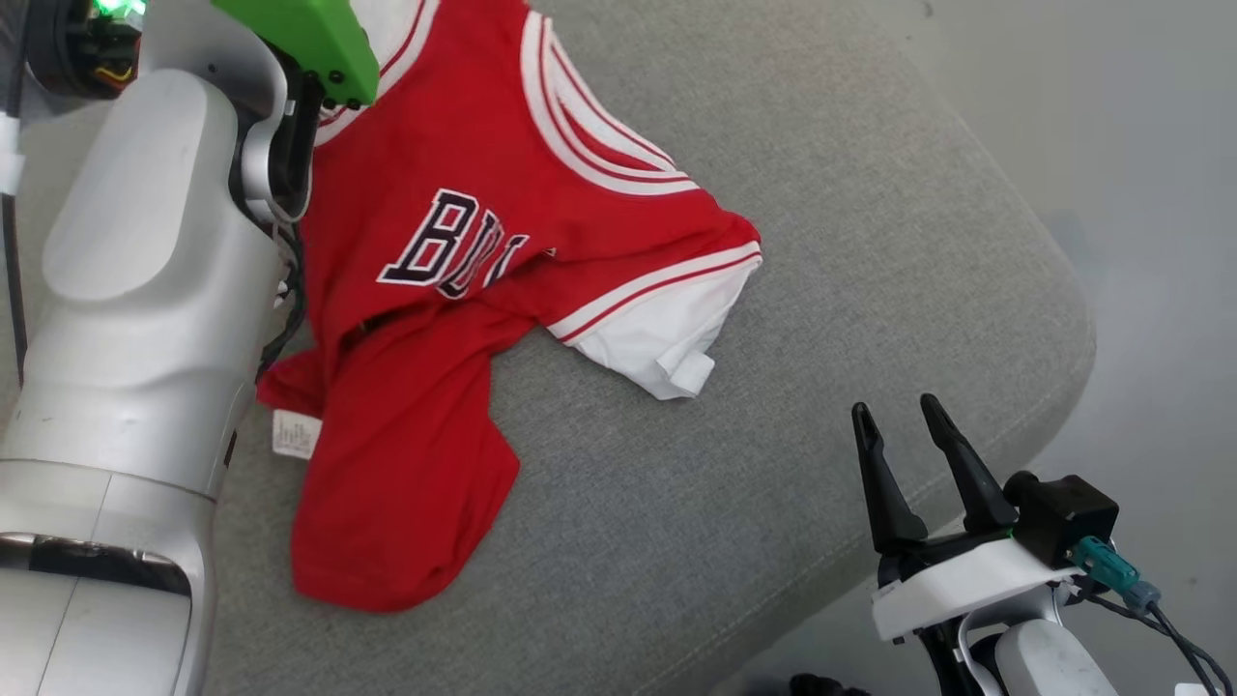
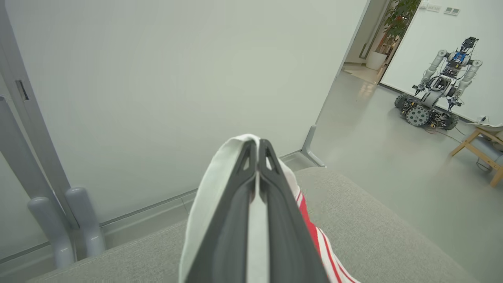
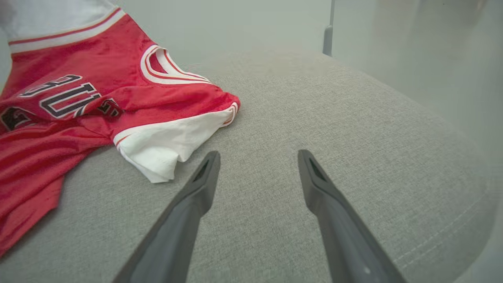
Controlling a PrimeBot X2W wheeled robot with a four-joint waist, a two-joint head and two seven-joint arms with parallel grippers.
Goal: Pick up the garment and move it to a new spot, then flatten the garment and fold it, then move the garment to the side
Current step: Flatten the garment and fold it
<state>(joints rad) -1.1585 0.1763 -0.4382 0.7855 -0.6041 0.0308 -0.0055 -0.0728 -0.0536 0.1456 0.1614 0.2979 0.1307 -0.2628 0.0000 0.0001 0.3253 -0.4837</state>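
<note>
Left gripper (image 2: pixel 258 143): fingers together, clamped on a white edge of the garment (image 1: pixel 454 290), which trails from 11 o'clock across the grey cushion (image 1: pixel 773 435). Lift slowly, avoiding snags. Right gripper (image 1: pixel 894 404): fingers apart, at 4 o'clock; support the hem.

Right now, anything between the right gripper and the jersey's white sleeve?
Nothing visible. Only bare cushion lies between the open right gripper and the sleeve. The left gripper is shut on white fabric at another part of the jersey.
</note>
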